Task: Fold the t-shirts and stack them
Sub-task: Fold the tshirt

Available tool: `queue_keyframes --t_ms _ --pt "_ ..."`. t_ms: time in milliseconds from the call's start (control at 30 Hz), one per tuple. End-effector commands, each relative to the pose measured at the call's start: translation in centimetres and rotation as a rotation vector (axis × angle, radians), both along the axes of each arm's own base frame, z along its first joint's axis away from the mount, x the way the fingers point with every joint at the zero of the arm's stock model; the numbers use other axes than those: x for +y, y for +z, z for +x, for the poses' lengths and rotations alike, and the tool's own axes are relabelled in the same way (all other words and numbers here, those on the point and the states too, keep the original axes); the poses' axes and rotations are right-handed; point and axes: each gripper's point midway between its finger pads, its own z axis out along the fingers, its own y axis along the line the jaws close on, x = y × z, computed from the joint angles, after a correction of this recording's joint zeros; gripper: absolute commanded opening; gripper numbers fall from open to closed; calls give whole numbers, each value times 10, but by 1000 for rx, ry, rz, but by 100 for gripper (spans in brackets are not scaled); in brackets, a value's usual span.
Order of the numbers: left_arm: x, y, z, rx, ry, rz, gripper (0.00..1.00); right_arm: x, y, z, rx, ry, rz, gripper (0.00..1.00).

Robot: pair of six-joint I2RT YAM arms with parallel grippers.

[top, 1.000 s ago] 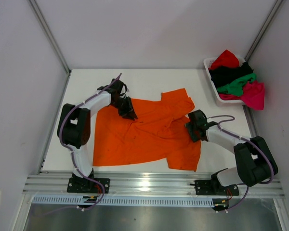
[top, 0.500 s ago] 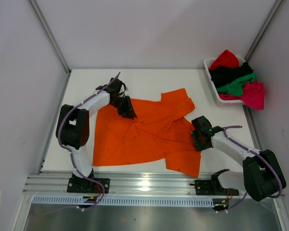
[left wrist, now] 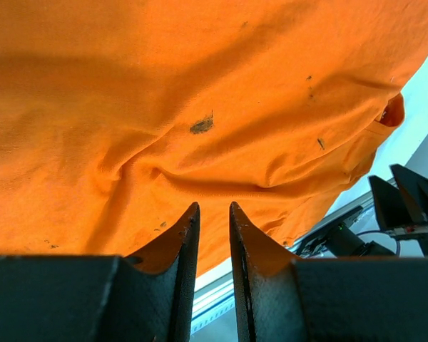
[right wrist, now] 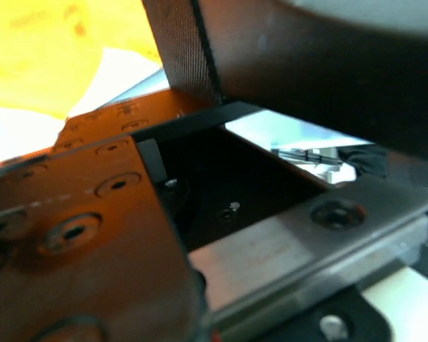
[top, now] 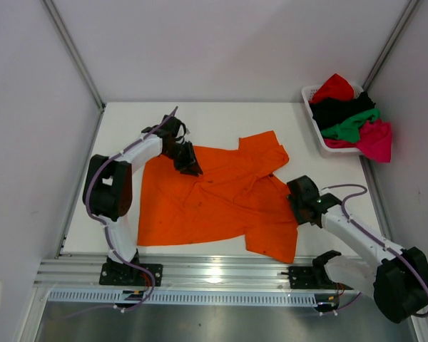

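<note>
**A:** Top external, starting at the left?

**B:** The left fingers (left wrist: 180, 249) are nearly closed, empty above the upper left part of the orange shirt (top: 221, 199). The shirt lies spread and creased mid-bench (top: 221, 121).

**A:** And its right side?

**B:** The right fingers (top: 297, 192) sit at the shirt's right edge. They are partly open, and the right wrist view is blurred dark metal.

**A:** Any writing?

**B:** There are faint marks (right wrist: 32, 20) at the upper left of that view, too blurred to read.

**A:** Far right?

**B:** A basket (top: 310, 96) stands at the far corner. It holds the red shirt (top: 334, 87), black shirt (top: 339, 110), green shirt (top: 351, 127) and pink shirt (top: 376, 139), with the pink one hanging over the rim.
</note>
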Motion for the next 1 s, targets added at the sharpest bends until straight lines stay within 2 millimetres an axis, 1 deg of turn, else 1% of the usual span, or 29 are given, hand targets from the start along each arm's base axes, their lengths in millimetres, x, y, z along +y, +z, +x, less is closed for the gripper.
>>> queue_keyframes --t_ms 0,33,67,133,233,267,333,367,400,433,467,500,533,600,633,700,733,833,867,933,967 --pt "1 22 5 -71 -6 -25 26 -20 25 -2 -51 -51 -86 61" --pt "1 23 7 -77 -4 -29 26 -22 22 -7 -43 -55 -82 61" --pt "0 23 6 -72 -6 -36 26 -21 26 -7 -70 -53 -64 61" --pt "-3 26 8 -76 -7 -49 27 -20 21 -10 -76 -39 -55 60" --pt "-3 25 7 -68 -8 -53 26 -15 27 0 -139 -12 -40 60" --pt "-3 23 7 -65 -8 -49 26 -10 31 8 -176 16 -37 60" --pt "-2 24 7 -66 -5 -46 26 -6 32 15 -198 43 -44 60" --pt "-2 24 8 -67 -6 -48 26 -2 36 23 -233 48 -33 60" --pt "-3 23 7 -66 -7 -47 26 1 34 27 -235 86 -48 60" --pt "-3 24 7 -67 -8 -49 26 6 38 34 -262 97 -38 60" --pt "-3 24 7 -67 -7 -48 27 9 37 36 -263 121 -39 60" --pt "-2 24 7 -67 -6 -48 26 13 32 39 -253 144 -43 60" --pt "-2 24 7 -68 -6 -47 26 19 36 46 -280 157 -29 60" --pt "-3 24 8 -71 -7 -47 27 24 29 50 -268 189 -37 60" --pt "-2 23 8 -68 -5 -47 27 27 30 55 -284 193 -32 60" --pt "-3 21 7 -59 -9 -50 26 28 24 57 -269 196 -38 60" --pt "-3 22 8 -62 -9 -51 26 29 16 57 -246 198 -44 60" --pt "-3 22 7 -62 -11 -48 26 34 7 62 -235 205 -39 60" --pt "-2 23 8 -64 -9 -47 26 34 -2 62 -211 208 -45 60" --pt "-2 24 7 -68 -8 -47 26 35 -8 65 -203 210 -49 60" --pt "-2 24 7 -68 -8 -47 26 35 -17 65 -178 211 -61 60"
